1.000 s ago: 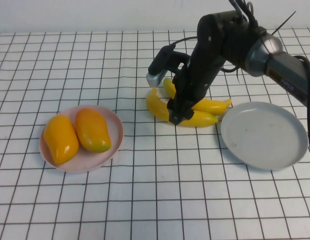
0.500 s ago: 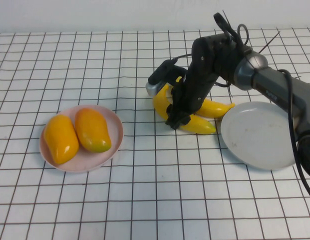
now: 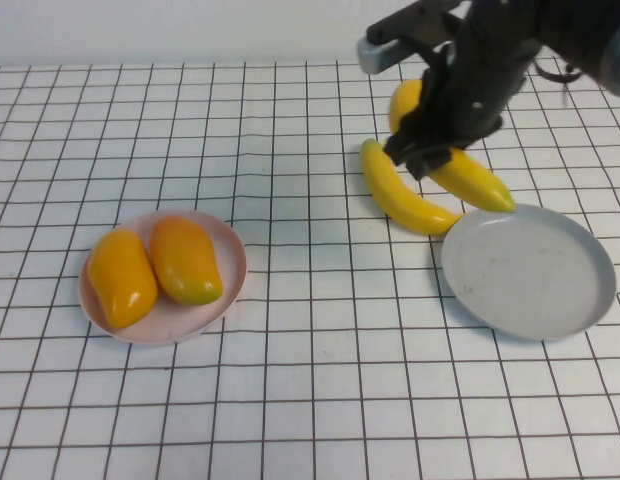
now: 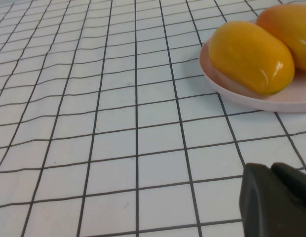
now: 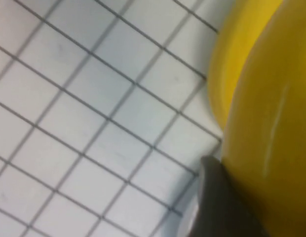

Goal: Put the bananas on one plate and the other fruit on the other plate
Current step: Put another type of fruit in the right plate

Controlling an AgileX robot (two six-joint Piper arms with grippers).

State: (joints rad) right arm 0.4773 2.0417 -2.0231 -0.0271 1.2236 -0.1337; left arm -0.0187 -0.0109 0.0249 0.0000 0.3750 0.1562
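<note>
Bananas (image 3: 430, 180) unmarked, one in right tool (image 3: 422, 152); left tool (image 4: 276, 200) near pink plate (image 4: 271, 98).

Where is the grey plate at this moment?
In the high view the grey plate lies on the table's right side, just in front of the two bananas, one held above by the right tool.

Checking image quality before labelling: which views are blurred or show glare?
High view: sharp and evenly lit; the right gripper, holding a banana, looks slightly smeared.
Left wrist view: a glare spot on the near mango; the left gripper is a soft dark shape.
Right wrist view: blurred throughout, the banana fills its right side.
</note>
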